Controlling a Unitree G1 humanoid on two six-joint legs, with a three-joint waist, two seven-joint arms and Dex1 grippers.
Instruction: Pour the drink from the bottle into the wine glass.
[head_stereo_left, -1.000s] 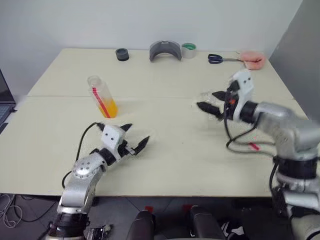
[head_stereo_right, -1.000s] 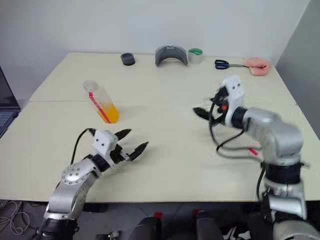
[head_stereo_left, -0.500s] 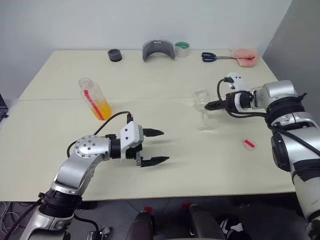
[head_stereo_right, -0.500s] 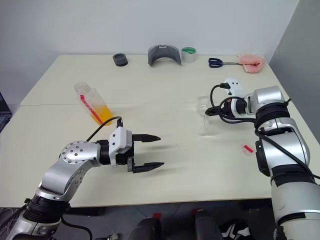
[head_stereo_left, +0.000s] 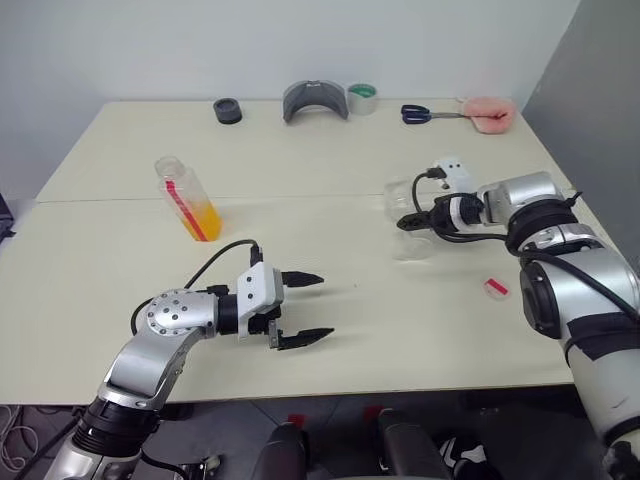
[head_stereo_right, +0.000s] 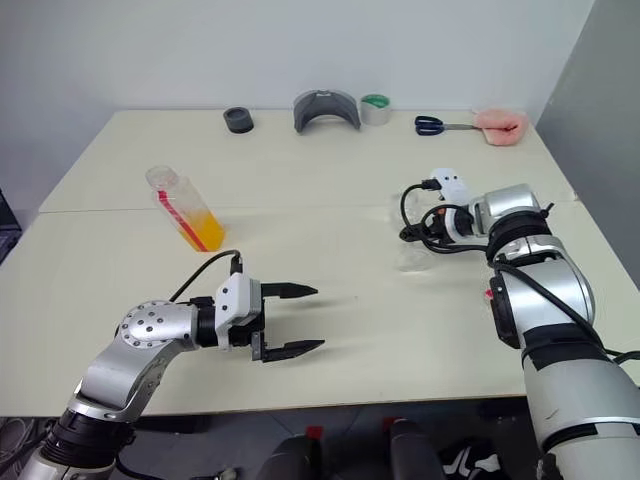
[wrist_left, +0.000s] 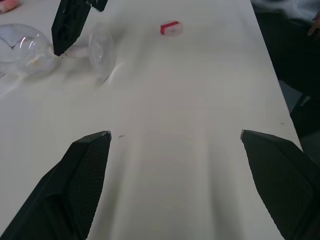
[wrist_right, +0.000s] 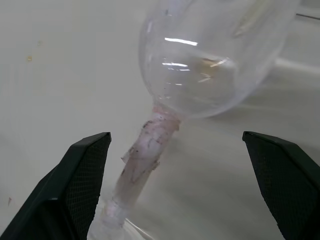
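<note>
Wine glass (head_stereo_left: 408, 215): lying on its side on right half of surface (head_stereo_left: 380, 300), bowl empty, stem wrapped in pale tape.
Right pincer (wrist_right: 177, 150): spread wide, stem between the fingers, not yet pinched.
Bottle (head_stereo_left: 188, 198): standing upright on left half of surface, well apart from glass; uncapped, drink (head_stereo_left: 206, 219) orange in lower part.
Left pincer (head_stereo_left: 303, 309): spread, empty, hovering low over near surface, well short of bottle.
Cap (head_stereo_left: 497, 288): small red piece, near right edge.
Step in hand: securing glass by stem.
Advice: centre on taped stem below bowl, close gently, then stand glass up; avoid nudging bowl sideways.
</note>
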